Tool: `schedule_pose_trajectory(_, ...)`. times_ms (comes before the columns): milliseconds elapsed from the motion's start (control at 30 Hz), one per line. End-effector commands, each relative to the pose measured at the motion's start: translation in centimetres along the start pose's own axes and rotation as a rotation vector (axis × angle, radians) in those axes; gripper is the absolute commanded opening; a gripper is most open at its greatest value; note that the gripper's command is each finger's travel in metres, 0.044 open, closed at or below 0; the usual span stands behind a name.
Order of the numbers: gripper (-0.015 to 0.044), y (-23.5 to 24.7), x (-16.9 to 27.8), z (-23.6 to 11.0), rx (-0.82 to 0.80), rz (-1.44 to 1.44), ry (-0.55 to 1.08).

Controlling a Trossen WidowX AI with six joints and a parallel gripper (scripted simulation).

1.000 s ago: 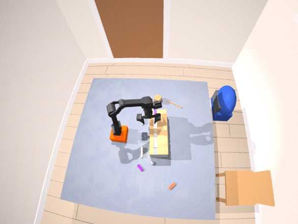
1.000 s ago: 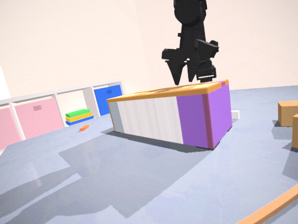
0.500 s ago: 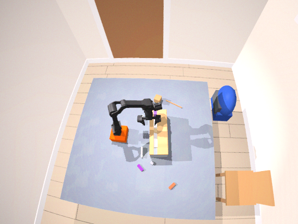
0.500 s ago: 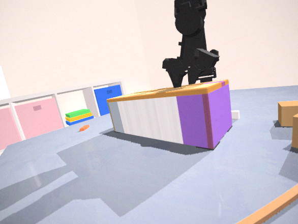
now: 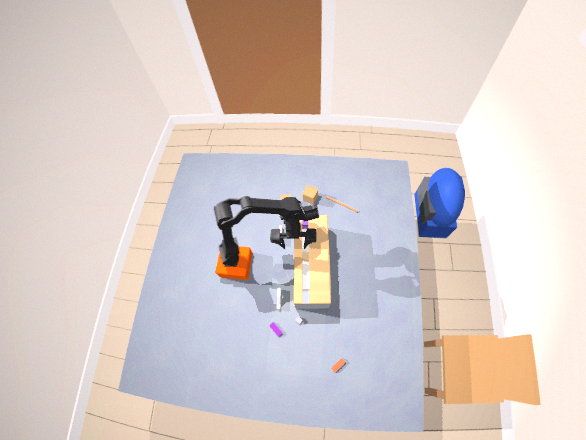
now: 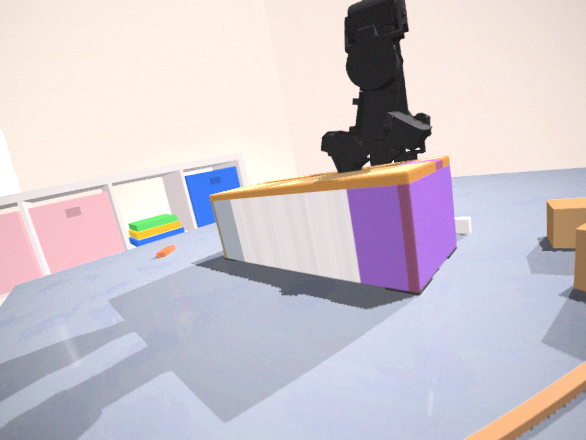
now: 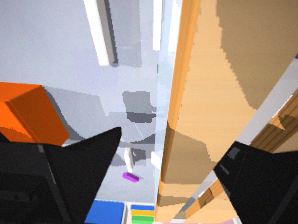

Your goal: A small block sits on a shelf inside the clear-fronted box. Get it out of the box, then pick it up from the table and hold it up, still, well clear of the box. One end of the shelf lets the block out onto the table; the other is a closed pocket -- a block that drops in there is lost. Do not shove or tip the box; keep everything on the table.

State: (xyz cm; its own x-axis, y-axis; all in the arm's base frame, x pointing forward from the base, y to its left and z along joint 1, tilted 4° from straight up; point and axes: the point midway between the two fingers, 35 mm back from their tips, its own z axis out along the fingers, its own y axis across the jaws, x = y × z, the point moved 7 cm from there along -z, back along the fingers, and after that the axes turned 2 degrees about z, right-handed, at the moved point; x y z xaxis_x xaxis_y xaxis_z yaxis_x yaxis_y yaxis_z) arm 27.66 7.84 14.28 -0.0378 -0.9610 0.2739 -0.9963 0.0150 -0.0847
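The long box point(image 5: 313, 261) has a wooden top, a clear front and a purple far end; in the exterior view point(image 6: 345, 232) its white and purple rear shows. My gripper point(image 5: 294, 237) is open and empty. It is down at the box's top near the purple end and straddles the upper front edge, also shown in the exterior view point(image 6: 375, 155). In the wrist view the gripper point(image 7: 172, 155) has one finger over the table and one over the wooden top point(image 7: 220, 100). I cannot make out the block on the shelf.
The arm's orange base point(image 5: 234, 264) stands left of the box. A white bar point(image 5: 279, 298), a small white piece point(image 5: 299, 320), a purple block point(image 5: 276, 328) and an orange block point(image 5: 339, 365) lie on the mat. A tan cube point(image 5: 311, 194) and a stick point(image 5: 342, 204) lie beyond the box.
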Motion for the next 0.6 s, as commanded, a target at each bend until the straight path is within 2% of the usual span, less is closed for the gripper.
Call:
schedule_pose_trajectory(0, 0.0400, 0.0, 0.0, -0.1, 0.002, 0.001, -0.001)
schedule_pose_trajectory(567, 0.0400, -0.2, 3.6, 1.3, 0.000, 0.000, 0.004)
